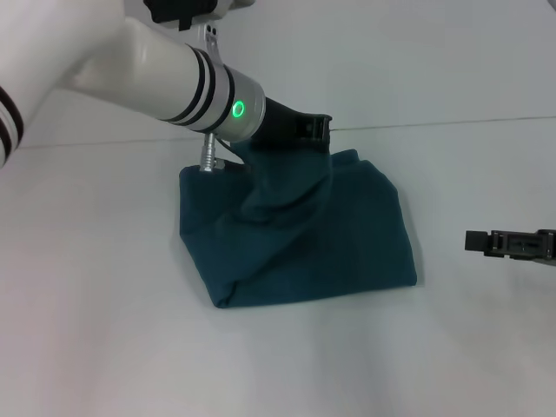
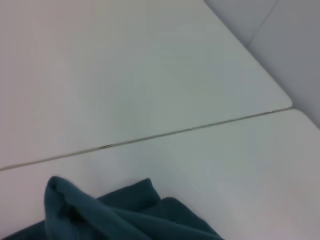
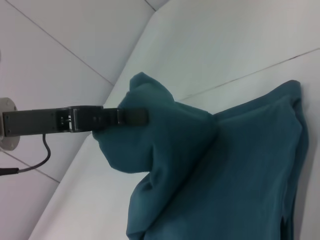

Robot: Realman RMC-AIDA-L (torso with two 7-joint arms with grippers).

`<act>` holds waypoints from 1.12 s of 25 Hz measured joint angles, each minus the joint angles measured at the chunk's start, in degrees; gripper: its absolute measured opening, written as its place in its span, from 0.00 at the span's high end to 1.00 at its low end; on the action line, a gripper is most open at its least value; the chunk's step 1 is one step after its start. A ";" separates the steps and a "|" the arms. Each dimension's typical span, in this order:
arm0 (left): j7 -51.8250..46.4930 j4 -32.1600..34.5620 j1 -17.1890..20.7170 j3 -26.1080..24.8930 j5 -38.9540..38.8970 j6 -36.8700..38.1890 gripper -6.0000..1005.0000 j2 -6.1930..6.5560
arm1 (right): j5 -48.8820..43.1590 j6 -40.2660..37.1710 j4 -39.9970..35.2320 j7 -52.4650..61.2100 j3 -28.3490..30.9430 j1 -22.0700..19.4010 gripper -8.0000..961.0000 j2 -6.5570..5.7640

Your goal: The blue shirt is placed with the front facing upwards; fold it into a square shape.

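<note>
here the blue shirt [image 1: 300, 239], already folded small, lies mid worktop [image 1: 95, 330]. the left gripper [image 1: 300, 132] has its jaws clenched on the far edge, lifting it. the right gripper [image 1: 512, 243] waits at right, jaws i cannot tell. the cloth is soft and light; better to hold corners.

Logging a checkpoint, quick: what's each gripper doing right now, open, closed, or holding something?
Left gripper: closed on a raised bunch of the blue shirt at its far edge.
Right gripper: off to the shirt's right, above the table, holding nothing; jaws cannot be told.
</note>
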 joint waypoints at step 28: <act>12.48 0.37 1.95 0.31 -16.73 -0.95 0.51 0.62 | -2.11 0.67 0.80 -0.06 0.15 0.73 0.08 -0.11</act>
